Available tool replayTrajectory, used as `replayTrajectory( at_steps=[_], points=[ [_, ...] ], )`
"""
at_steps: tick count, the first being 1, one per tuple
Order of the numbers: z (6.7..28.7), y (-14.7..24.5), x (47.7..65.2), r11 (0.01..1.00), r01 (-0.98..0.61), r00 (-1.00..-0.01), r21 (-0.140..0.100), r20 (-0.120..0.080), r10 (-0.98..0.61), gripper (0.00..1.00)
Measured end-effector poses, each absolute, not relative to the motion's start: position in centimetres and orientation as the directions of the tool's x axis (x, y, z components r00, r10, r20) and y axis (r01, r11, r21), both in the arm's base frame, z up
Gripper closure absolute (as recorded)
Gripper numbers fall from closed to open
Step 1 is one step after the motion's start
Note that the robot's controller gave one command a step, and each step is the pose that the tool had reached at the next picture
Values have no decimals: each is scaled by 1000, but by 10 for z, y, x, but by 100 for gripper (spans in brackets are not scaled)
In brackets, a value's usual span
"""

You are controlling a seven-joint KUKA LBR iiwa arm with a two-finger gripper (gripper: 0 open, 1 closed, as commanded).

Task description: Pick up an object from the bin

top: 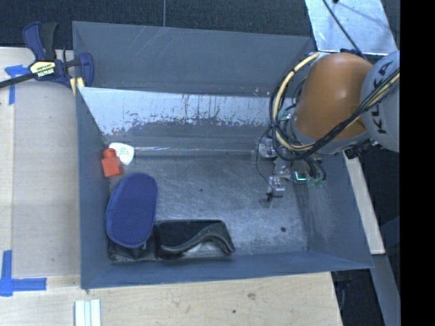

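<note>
My gripper (274,193) hangs at the right side of the bin, its tips just above the bare floor, with nothing between them. A black curved object (192,239) lies along the front wall, well to the gripper's left. Beside it, at the front left, rests a blue oval brush (132,208). Further back on the left sit a small orange block (111,163) and a white round piece (123,152) touching it.
The arm with its orange dome and cables comes in over the bin's right wall. All loose things lie at the left and front; the floor under and around the gripper is bare metal.
</note>
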State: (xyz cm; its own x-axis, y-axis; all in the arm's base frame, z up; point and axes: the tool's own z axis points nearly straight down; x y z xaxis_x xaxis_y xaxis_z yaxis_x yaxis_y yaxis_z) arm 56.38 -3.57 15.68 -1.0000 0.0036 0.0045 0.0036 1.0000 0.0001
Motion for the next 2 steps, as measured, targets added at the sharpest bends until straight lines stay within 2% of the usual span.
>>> replayTrajectory(
  at_steps=[1, 2],
  points=[
    [134, -159, 602, 979, 205, -979, -3, -6, 205, 0],
    [67, -143, 625, 974, 227, -974, 0, 8, 227, 0]
  ],
)
